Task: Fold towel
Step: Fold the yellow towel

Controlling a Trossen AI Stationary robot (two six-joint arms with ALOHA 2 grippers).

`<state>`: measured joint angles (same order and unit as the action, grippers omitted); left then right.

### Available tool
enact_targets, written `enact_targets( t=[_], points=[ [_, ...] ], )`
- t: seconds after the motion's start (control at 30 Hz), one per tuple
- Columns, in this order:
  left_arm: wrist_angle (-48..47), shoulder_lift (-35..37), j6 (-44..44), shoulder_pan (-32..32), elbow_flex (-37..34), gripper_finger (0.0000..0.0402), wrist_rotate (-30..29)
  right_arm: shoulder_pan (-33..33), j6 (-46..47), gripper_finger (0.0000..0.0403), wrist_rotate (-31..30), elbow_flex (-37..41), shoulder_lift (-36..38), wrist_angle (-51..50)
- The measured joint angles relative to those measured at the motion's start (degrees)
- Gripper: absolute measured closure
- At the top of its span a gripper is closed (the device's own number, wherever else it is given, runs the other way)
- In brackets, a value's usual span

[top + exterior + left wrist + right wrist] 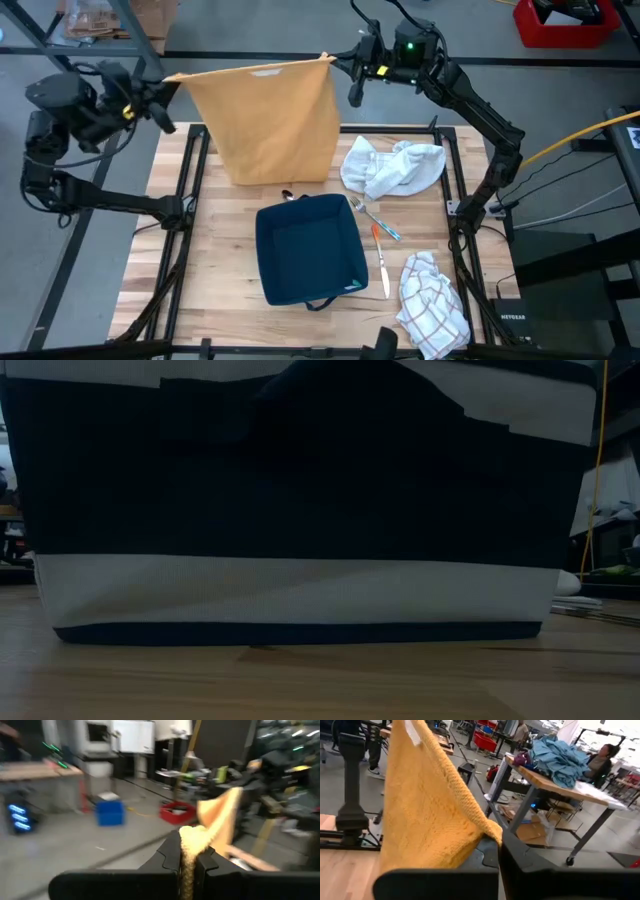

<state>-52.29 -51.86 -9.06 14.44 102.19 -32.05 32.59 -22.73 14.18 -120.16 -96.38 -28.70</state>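
A mustard-yellow towel (272, 118) hangs high over the table's far side, spread out flat between my two grippers. My left gripper (170, 82) is shut on its upper left corner and my right gripper (340, 62) is shut on its upper right corner. In the left wrist view the towel (216, 822) runs away from the fingers toward the other arm. The right wrist view shows the towel (427, 805) as a broad sheet with a white label near its top edge. Its lower edge reaches down near the table's far part. My left gripper pinches the towel's upper left corner (189, 851) between its two fingers, coming level from the table's left. The cloth is lifted and its top edge is drawn taut toward the other gripper. My right gripper pinches the upper right corner (487, 831) between its two fingers, coming level from the right; the sheet hangs below.
A dark blue fabric bin (308, 250) stands mid-table and fills the low view (300, 500). A crumpled white cloth (392, 168) lies to its far right and a checked cloth (432, 300) near right. A utensil with an orange handle (381, 245) lies beside the bin.
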Motion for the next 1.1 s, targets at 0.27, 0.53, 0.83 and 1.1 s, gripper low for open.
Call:
enact_targets(
  t=[0.27,0.53,0.83,1.1],
  points=[
    [-14.52,2.88,-22.83,-1.73,-0.11,0.0402,5.43,-0.01,0.19,0.0402,0.46,0.02,0.66,-5.51],
    [-17.28,2.78,-32.66,-1.71,-0.11,0.0402,16.86,-2.07,0.56,0.0402,4.35,0.02,0.72,-13.29],
    [-4.44,3.23,-35.72,-1.71,0.25,0.0402,34.54,-5.6,0.17,0.0402,4.84,0.02,1.8,-13.98],
    [-15.03,3.33,-44.14,-1.69,2.6,0.0402,36.05,-5.63,0.15,0.0402,4.96,0.0,2.99,-15.47]
  ],
)
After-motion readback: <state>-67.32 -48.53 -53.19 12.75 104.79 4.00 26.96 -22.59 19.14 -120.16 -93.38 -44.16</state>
